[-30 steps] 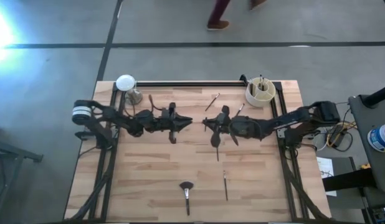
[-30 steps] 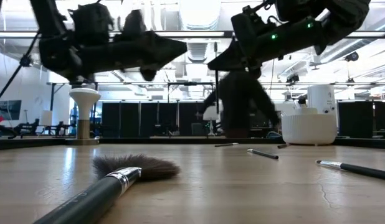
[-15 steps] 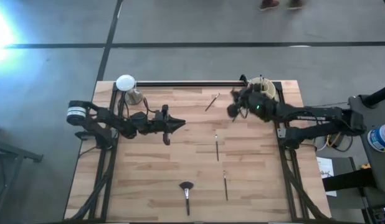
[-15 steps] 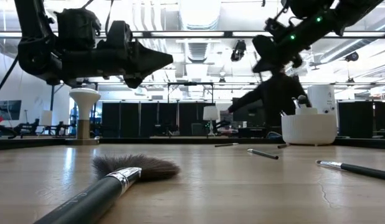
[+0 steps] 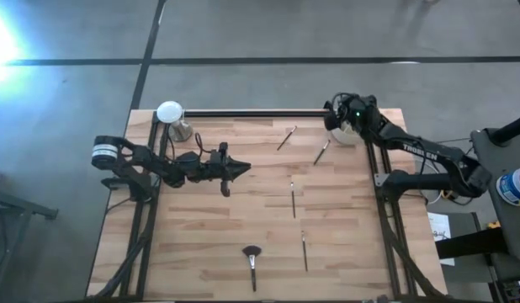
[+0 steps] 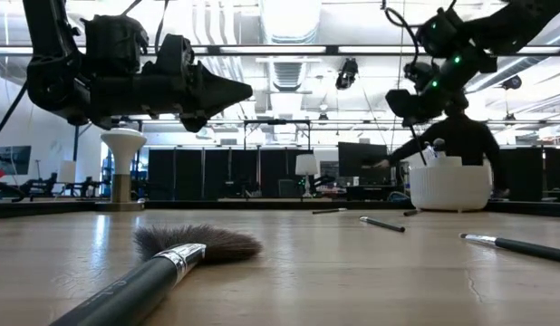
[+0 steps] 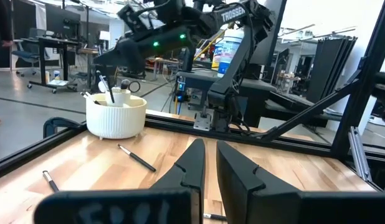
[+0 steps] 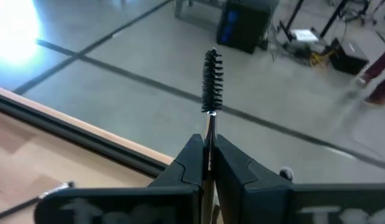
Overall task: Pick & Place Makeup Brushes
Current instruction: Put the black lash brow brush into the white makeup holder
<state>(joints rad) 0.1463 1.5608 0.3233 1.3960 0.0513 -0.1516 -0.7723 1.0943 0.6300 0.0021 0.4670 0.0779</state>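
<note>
The right arm's fingers point(image 8: 207, 163) are pinched on a thin spiral-tipped brush point(image 8: 212, 81), its bristled end sticking out past the fingertips. In the last second this arm has swung from the middle of the worktop point(image 5: 243, 227) to the far right corner, and now hangs over the white cup point(image 6: 449, 185) that already holds a few brushes. That looks like the carry finished, with the release into the cup next.

The left arm's fingers point(image 7: 207, 163) stay nearly closed on nothing, hovering over the left half of the worktop, pulled back a little from a second ago.

Five brushes are left lying out: two near the cup point(image 5: 286, 137) point(image 5: 321, 152), two mid-worktop point(image 5: 293, 199) point(image 5: 305, 251), and the wide fluffy brush point(image 5: 252, 259) at the near edge.
</note>
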